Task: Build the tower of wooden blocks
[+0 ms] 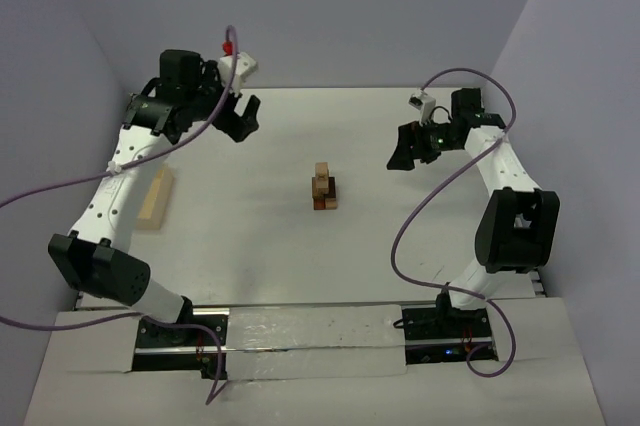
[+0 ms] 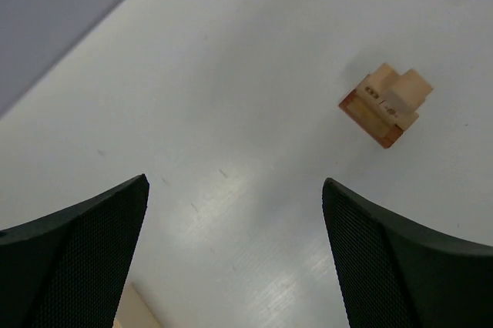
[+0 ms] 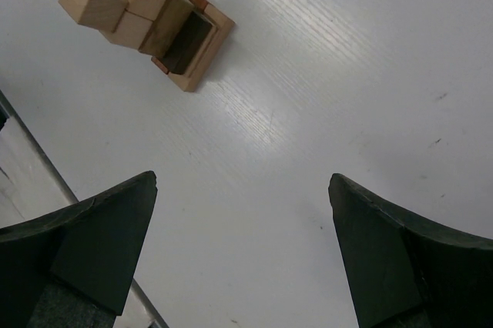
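The tower [image 1: 324, 187] stands mid-table: reddish-brown and dark wood blocks low down, tan ones on top. The left wrist view shows the tower [image 2: 385, 105] far ahead at the upper right; the right wrist view has the tower [image 3: 146, 24] at its top left. My left gripper [image 1: 240, 116] hangs open above the back left of the table, well away from the stack, nothing between its fingers [image 2: 92, 251]. My right gripper [image 1: 408, 151] is open too, raised to the right of the tower, and its fingers [image 3: 393, 259] are empty.
A larger pale wooden box [image 1: 156, 198] lies by the left wall under the left arm; its corner [image 2: 135, 309] shows between the left fingers. Purple cables loop from both arms. The table's metal front rail [image 3: 46, 166] crosses the right wrist view's left edge.
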Robot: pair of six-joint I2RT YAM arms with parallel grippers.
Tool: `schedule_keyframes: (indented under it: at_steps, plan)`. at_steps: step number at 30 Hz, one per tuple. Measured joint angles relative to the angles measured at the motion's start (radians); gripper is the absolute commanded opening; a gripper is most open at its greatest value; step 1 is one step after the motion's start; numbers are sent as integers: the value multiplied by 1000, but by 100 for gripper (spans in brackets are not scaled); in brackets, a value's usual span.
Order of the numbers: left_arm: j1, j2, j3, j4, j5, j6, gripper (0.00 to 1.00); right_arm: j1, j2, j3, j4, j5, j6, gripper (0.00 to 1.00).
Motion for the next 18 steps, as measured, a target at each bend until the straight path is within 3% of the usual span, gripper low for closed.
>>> schedule_keyframes:
  at_steps: [9, 18]
  plan:
    - [291, -60, -461, 152, 56, -230, 99, 84, -33, 8, 89, 99, 111, 100]
    - [446, -60, -544, 279, 89, -335, 99, 144, -46, -113, 206, 229, 250, 100]
